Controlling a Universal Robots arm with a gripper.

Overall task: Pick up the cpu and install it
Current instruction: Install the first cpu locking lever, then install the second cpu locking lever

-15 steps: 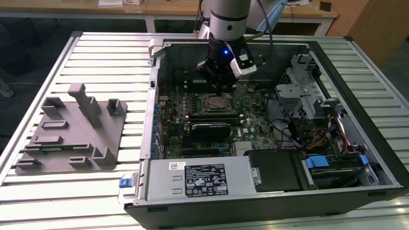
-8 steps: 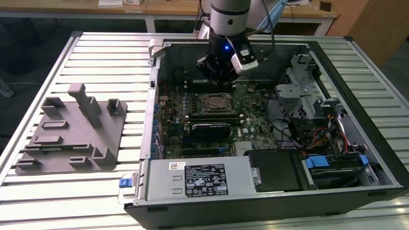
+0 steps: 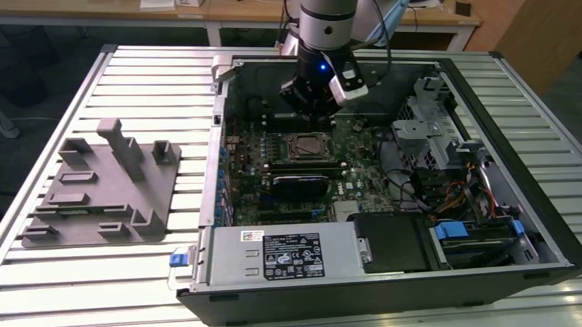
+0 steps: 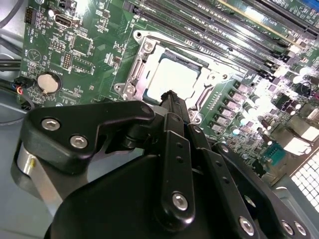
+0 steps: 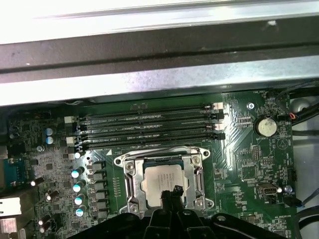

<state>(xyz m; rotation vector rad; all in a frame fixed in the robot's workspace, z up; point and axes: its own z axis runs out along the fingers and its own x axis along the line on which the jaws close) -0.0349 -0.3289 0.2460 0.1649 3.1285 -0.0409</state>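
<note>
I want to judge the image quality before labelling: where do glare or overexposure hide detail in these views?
In the first wrist view, the case wall is washed out to white. In the second wrist view, glare bleaches the cpu and the components at the board's edge. In the exterior view, lighting is even; the case interior behind the pincer is dark.

cpu [image 4: 172,79] seated in socket [image 4: 133,74] | fingers [image 4: 171,102] closed above

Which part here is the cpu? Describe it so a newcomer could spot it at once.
Find the open computer case, then its green motherboard. Beside the four long memory slots sits a metal-framed socket; the cpu is the flat, shiny silver square lying inside it, unlike the dark chips around.
</note>
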